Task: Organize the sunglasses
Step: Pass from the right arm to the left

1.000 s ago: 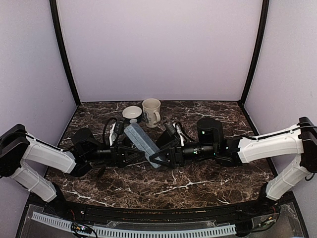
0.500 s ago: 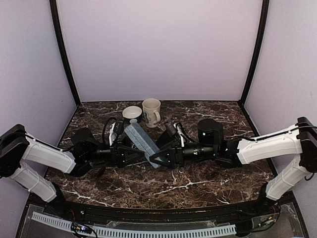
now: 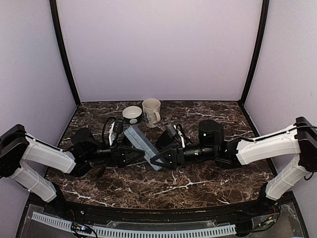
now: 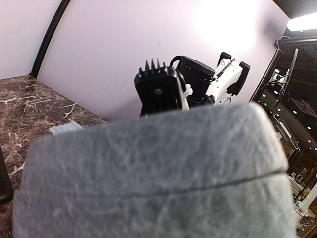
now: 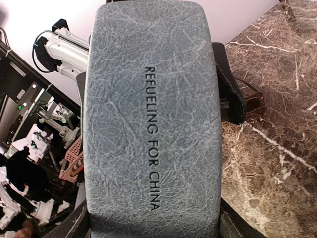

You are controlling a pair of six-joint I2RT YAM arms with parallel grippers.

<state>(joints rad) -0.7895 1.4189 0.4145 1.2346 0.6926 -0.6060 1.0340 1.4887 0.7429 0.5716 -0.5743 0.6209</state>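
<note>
A grey-blue rectangular case lies slanted at the table's middle, between both grippers. My right gripper is shut on its near end. In the right wrist view the case, printed "REFUELING FOR CHINA", fills the space between the dark fingers. My left gripper faces it from the left, jaws spread wide on either side of the other end. The case fills the lower left wrist view and hides that gripper's fingers. No sunglasses show in any view.
A white mug and a small white bowl stand just behind the case, near the back wall. A pale flat item lies on the dark marble table. Purple walls close off three sides.
The left gripper's jaws have spread slightly wider. The right forearm has drifted a little toward the front. The case stays nearly where it was.
</note>
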